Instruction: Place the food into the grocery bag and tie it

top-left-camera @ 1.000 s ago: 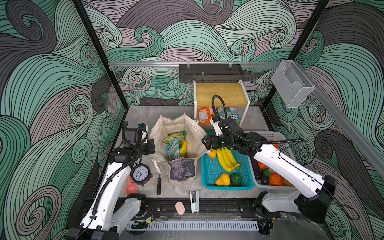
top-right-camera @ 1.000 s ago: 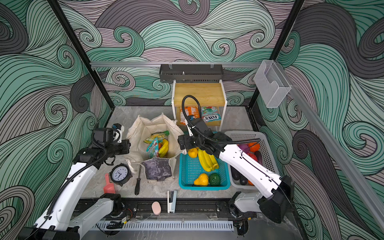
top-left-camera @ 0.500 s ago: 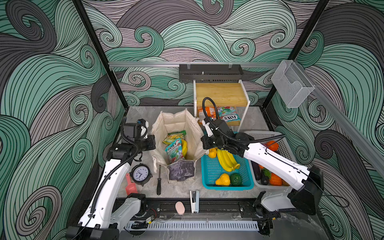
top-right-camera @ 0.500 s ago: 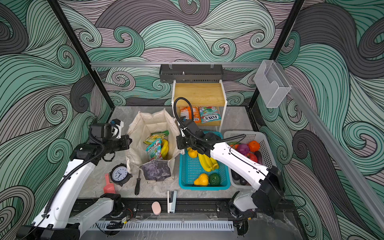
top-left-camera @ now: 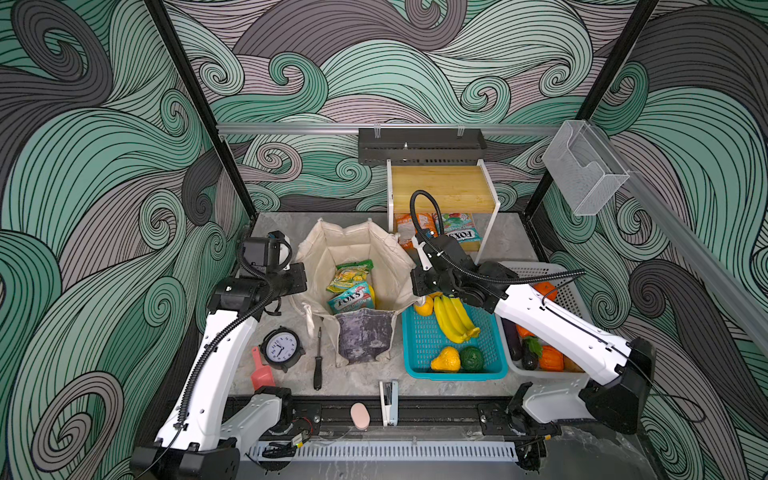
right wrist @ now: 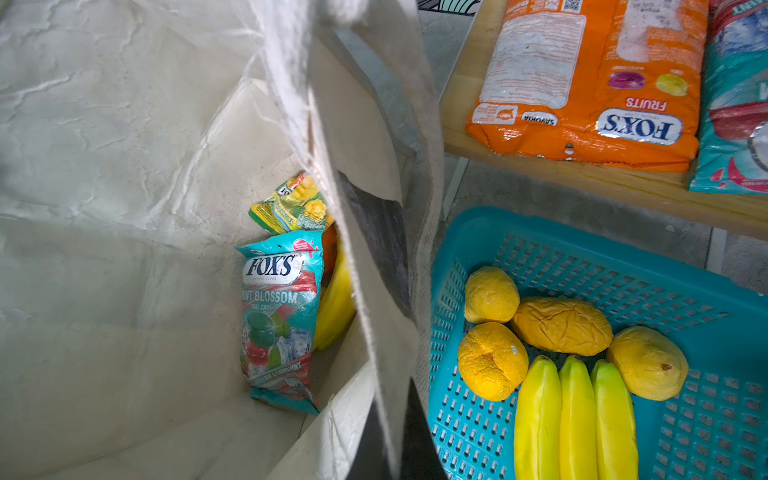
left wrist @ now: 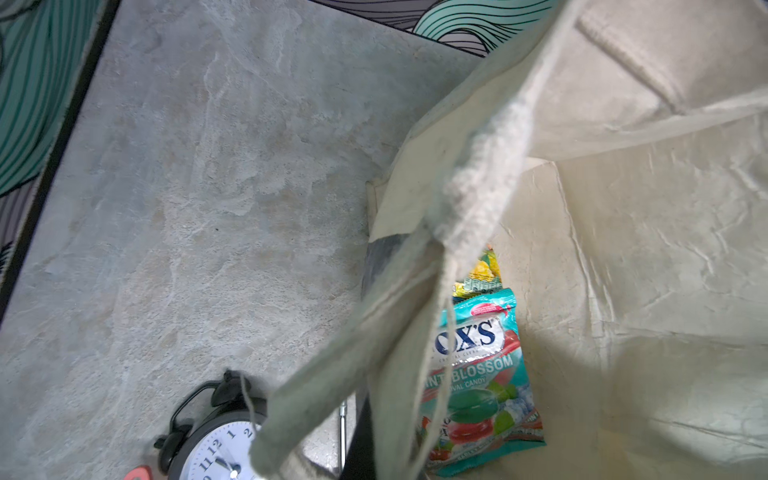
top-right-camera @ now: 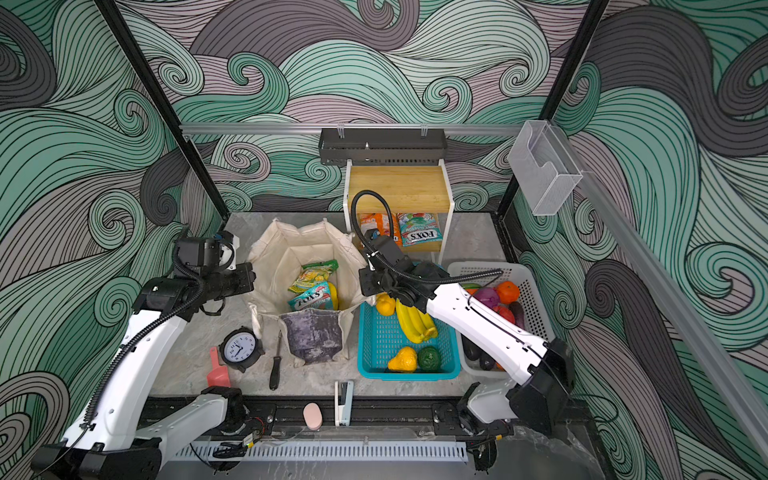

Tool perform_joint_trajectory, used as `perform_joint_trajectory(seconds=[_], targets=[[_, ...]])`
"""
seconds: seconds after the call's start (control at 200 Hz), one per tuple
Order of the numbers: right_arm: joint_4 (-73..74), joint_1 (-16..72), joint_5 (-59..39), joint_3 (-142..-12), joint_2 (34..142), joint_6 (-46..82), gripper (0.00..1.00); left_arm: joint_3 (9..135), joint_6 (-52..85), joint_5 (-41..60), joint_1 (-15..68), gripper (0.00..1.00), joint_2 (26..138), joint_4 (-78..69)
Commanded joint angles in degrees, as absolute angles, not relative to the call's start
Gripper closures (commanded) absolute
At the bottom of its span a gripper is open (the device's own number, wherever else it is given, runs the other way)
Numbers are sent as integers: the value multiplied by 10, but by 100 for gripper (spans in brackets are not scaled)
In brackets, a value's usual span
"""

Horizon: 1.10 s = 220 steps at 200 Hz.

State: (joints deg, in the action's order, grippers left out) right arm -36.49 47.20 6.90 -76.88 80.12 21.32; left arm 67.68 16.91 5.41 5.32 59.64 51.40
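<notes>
Flanking the bag [top-left-camera: 345, 249], the left gripper [top-left-camera: 301, 279] clenches its left rim and the right gripper [top-left-camera: 415, 291] its right rim; tying likely means drawing both sides together across the middle.

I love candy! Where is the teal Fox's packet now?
In both top views the teal packet lies inside the cream grocery bag, left of the teal basket, just in front of the yellow-green packet.

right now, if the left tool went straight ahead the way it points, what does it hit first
The grocery bag: its cream side wall sits right at the left tool, probably already touching, though contact is hidden.
</notes>
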Motion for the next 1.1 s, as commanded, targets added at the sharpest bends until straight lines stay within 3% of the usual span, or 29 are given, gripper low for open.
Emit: perform_joint_trajectory(seconds=[0.0,0.28,0.32,0.525,0.67,0.775,0.881,1.096], targets=[[-327,490,71,-778,813,218,100,679,187,104,55,100,604,470],[-308,497,64,-789,857,232,100,665,210,223,62,100,630,417],[-302,497,61,-785,859,235,100,665,213,235,63,96,632,408],[-297,493,54,-784,862,239,100,700,210,255,63,36,640,416],[-297,485,53,-775,853,243,100,749,191,164,62,19,617,459],[-293,480,45,-765,849,245,100,786,200,115,61,14,597,486],[-289,477,42,-753,843,248,100,797,218,90,57,19,567,501],[-279,472,33,-733,824,248,100,711,268,77,33,21,479,521]])
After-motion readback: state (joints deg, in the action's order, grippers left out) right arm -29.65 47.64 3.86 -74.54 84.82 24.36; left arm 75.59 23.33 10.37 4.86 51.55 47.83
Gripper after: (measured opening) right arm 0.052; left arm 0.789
